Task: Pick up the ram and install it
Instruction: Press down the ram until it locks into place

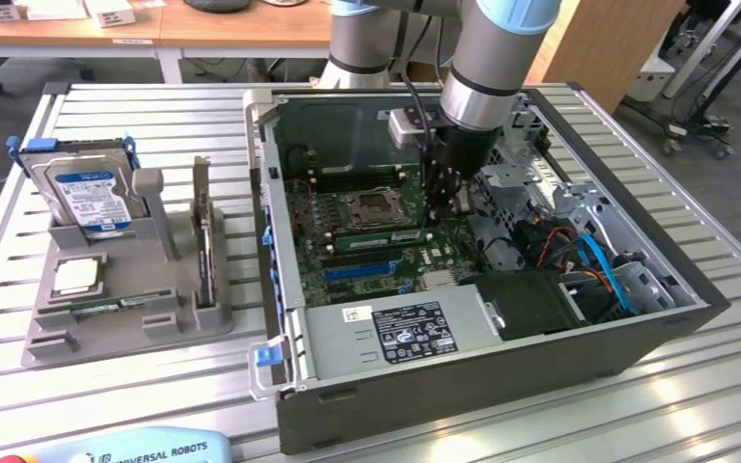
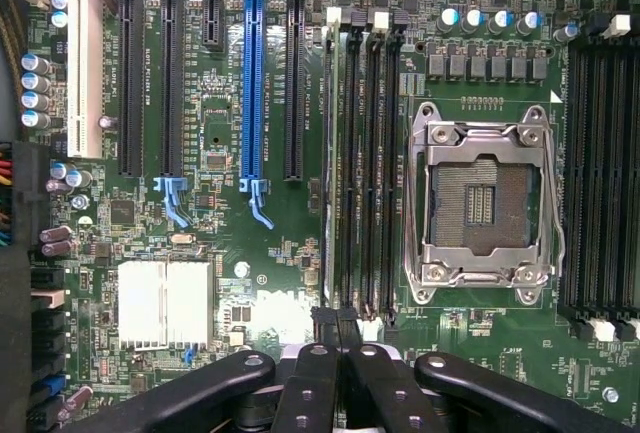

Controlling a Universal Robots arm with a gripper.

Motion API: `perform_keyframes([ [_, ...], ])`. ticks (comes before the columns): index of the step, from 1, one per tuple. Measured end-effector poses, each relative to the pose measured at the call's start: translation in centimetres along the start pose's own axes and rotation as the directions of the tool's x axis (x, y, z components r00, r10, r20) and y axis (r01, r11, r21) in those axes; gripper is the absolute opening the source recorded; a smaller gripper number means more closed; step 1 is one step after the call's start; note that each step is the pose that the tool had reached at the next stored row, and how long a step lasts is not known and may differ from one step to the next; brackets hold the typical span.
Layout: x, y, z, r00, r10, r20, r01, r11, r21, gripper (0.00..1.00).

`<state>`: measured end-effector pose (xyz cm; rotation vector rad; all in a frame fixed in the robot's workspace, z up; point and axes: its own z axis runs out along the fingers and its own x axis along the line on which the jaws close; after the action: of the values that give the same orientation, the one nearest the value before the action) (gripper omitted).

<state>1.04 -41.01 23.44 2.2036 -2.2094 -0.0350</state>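
Observation:
Inside the open computer case (image 1: 500,371), my gripper (image 1: 453,204) hangs low over the motherboard (image 2: 225,143), beside the bare CPU socket (image 1: 373,205). In the wrist view the gripper (image 2: 336,317) is shut, fingertips pressed together with nothing between them. It sits over the near end of the black memory slots (image 2: 372,153) next to the CPU socket (image 2: 483,198). The ram (image 1: 373,234) shows as a thin green stick standing on edge in one of these slots. From the wrist it is only a narrow pale edge (image 2: 330,153) running along the outermost slot.
A long blue slot (image 2: 255,83) and black expansion slots lie beside the memory bank. The power supply (image 1: 403,333) and blue cables (image 1: 602,265) crowd the case's front. In the exterior view's left, a grey holder (image 1: 126,309) carries a hard drive (image 1: 88,193).

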Motion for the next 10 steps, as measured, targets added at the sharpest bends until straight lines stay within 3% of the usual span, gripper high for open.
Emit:
perform_keyframes([
  [10,0.00,-0.02,0.49,1.0000,0.000,-0.0002,0.000,1.0000,-0.0001,0.10],
])
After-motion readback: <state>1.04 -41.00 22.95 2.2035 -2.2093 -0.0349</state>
